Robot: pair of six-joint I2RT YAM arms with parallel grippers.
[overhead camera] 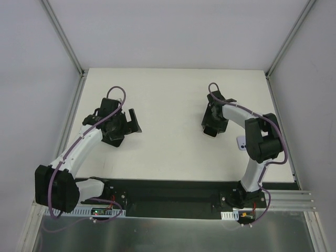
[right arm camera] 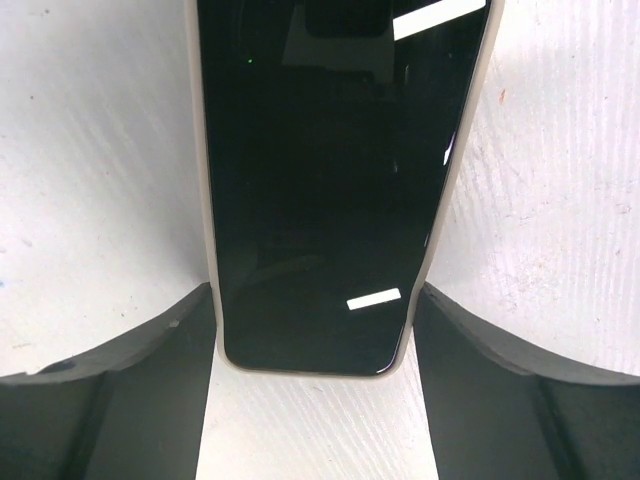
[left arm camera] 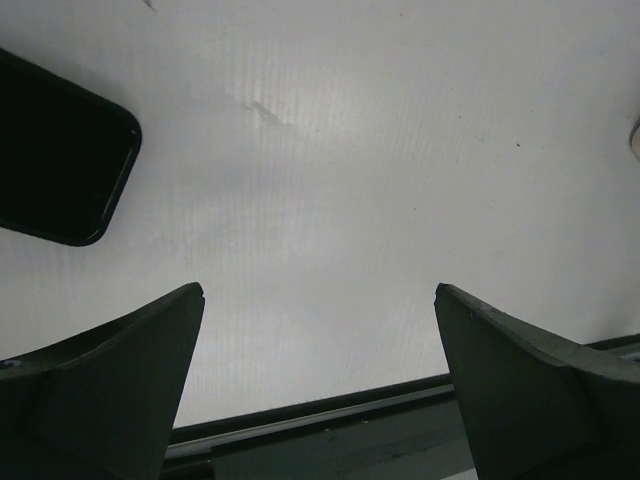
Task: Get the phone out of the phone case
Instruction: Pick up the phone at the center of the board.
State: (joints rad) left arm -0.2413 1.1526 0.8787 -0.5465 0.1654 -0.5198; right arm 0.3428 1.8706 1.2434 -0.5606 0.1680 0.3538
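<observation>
Worktop: white matte worktop (overhead camera: pixel 173 105) inside pale grey walls (overhead camera: pixel 173 31), with a black base strip (overhead camera: pixel 173 191) along the near edge.
Phone: glossy black-screened phone (right arm camera: pixel 320 180), screen up, lying on the right half of the worktop under the right arm's wrist. Ceiling-light reflections show on the glass.
Case: cream plastic phone case (right arm camera: pixel 300 372) is on the phone. Its rim shows along both long edges and around the near short end.
Right tool: right tool (right arm camera: pixel 315 290) straddles the near end of the phone. Its dark fingers (right arm camera: pixel 120 400) meet the case rim on both long edges, pinching the case across its width. How firm the grip is, I can't tell.
Left tool: left tool (left arm camera: pixel 320 290) is spread wide with nothing between the fingers and only bare worktop under it. It sits on the left half, well apart from the right tool.
Slab: flat black slab with rounded corners (left arm camera: pixel 60 150) lies on the worktop just beside the left tool, outside its fingers and not touching them. I can't tell whether it's a phone or a cover.
Other: pale phone lies back up on the worktop close by the right forearm, camera lenses showing.
</observation>
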